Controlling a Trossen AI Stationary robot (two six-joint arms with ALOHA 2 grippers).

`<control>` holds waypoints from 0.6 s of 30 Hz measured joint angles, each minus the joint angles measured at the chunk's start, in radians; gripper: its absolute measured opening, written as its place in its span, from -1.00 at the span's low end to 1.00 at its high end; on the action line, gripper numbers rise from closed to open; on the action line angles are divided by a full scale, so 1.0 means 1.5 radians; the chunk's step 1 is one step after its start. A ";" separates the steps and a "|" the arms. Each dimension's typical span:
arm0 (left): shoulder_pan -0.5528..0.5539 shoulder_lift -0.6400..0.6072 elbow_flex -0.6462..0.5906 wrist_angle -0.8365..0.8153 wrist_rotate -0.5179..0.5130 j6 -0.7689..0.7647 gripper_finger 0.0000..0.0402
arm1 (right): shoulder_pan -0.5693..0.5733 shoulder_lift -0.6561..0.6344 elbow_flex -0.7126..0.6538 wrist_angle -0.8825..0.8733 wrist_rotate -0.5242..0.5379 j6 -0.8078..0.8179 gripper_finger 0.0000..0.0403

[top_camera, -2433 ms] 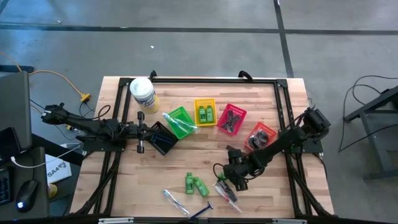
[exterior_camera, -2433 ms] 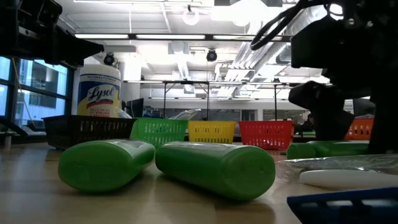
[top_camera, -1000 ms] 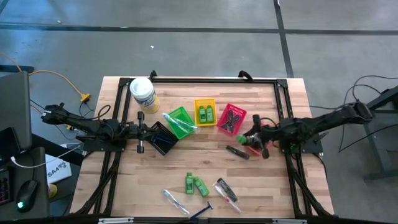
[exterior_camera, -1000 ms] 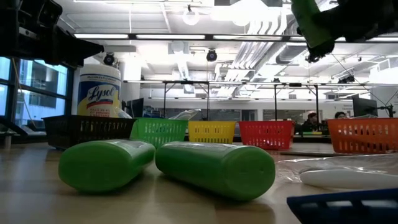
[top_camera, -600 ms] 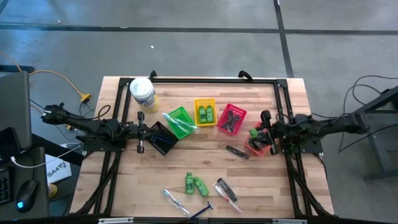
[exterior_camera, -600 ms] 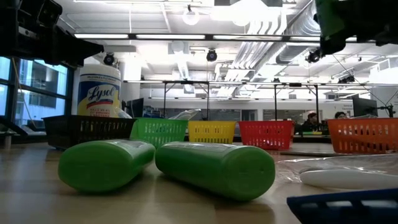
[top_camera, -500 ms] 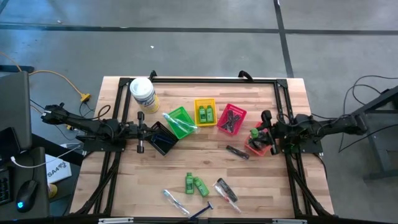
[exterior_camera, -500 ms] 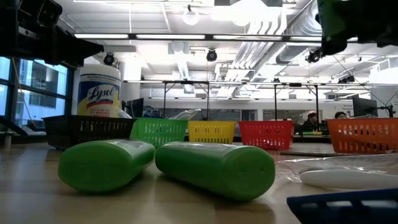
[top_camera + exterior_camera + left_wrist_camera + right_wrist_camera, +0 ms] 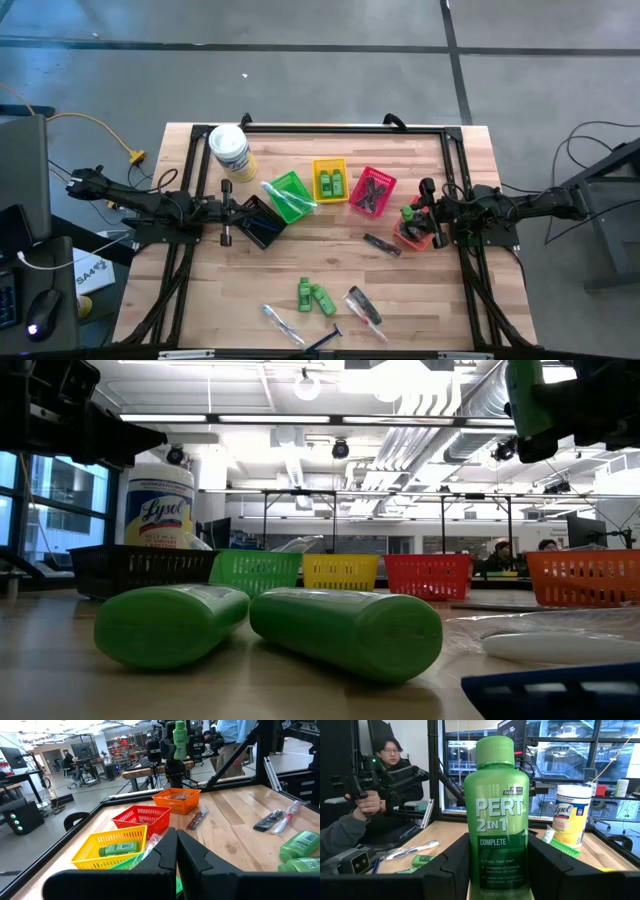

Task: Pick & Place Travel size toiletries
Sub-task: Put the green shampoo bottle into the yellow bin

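Note:
My right gripper [image 9: 412,215] is shut on a bright green mini bottle [image 9: 496,795] marked PERT, above the orange basket [image 9: 415,237] at the table's right. Two more green bottles [image 9: 312,296] lie on their sides on the near part of the table, next to clear tubes [image 9: 280,322], a blue-handled razor [image 9: 325,340] and a dark packet [image 9: 362,305]. A black comb [image 9: 382,244] lies left of the orange basket. My left gripper [image 9: 225,210] waits shut beside the black basket [image 9: 262,222]. My right gripper pinches the lower body of the green bottle [image 9: 472,857] between its two fingers [image 9: 451,867], one on each side. The fingers come level from the table's right side. The bottle stands upright, cap up, lifted clear above the orange basket.
Green [image 9: 288,195], yellow [image 9: 331,180] and red [image 9: 372,192] baskets stand in a row mid-table, each with items inside. A white tub [image 9: 230,150] stands at the far left corner. A seated person [image 9: 385,775] is beyond the table's near side.
My right gripper has drawn back toward the table's right edge with the green bottle and risen well up. The bottle stays upright in the hold and clear of the table.

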 joint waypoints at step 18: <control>0.000 0.000 0.000 -0.001 -0.003 0.000 -1.00 | 0.000 0.000 0.000 0.000 -0.014 0.013 -0.26</control>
